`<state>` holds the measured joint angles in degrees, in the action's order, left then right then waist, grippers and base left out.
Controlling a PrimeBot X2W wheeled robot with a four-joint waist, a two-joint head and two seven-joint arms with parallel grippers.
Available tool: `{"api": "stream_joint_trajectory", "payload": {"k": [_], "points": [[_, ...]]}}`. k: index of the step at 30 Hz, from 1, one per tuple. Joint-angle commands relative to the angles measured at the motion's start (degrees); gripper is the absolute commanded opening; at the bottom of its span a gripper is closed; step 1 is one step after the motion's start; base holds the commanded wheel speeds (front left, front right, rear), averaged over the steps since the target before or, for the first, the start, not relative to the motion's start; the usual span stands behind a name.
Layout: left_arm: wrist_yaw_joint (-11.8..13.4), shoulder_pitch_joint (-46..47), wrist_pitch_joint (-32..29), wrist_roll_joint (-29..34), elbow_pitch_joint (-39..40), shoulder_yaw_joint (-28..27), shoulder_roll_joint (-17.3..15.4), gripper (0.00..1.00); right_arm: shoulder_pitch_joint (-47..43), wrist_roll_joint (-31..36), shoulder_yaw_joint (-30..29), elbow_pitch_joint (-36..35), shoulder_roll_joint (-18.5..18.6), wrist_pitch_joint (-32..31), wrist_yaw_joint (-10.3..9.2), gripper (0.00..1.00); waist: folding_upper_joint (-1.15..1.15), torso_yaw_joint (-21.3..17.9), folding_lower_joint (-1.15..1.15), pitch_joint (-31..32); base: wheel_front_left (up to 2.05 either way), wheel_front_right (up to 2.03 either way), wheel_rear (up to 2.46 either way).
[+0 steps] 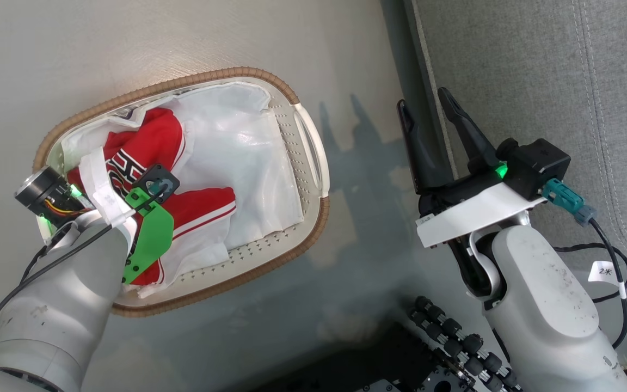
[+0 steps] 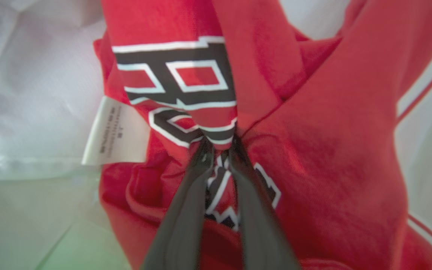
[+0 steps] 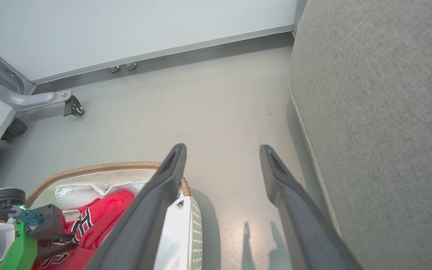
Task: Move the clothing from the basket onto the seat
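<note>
Left wrist view: my left tool is clenched on a fold of the red clothing, which lies inside the basket on its white liner. My right tool hangs released, fingers spread, between the basket and the grey seat.

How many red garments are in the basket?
1: the lettered jersey, pinched by the left gripper, in the basket. Others may hide underneath.
</note>
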<state>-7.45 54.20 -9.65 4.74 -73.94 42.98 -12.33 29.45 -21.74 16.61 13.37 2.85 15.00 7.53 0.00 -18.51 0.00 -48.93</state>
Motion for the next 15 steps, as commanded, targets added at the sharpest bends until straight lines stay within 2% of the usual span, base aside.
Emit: {"api": "stream_joint_trajectory", "payload": {"k": [1,10,15], "points": [[0.0,0.6,0.2,-0.5,-0.1,0.7,-0.9,0.0,0.7,-0.5,0.1,-0.2,0.2,0.3,-0.08,1.0,0.0,0.0,0.0,-0.1,0.0,0.0,0.0],[0.0,0.8,3.7,-4.6,-0.1,3.0,-0.7,0.0,1.3,-0.4,-0.7,0.6,0.2,0.3,-0.08,1.0,0.0,0.5,0.0,0.7,0.0,0.0,0.0],[0.0,-0.2,7.3,-7.2,0.0,4.5,0.9,0.0,1.0,0.1,-1.4,1.4,0.2,0.3,-0.08,1.0,0.0,1.2,0.0,3.1,0.0,0.0,0.0]]}}
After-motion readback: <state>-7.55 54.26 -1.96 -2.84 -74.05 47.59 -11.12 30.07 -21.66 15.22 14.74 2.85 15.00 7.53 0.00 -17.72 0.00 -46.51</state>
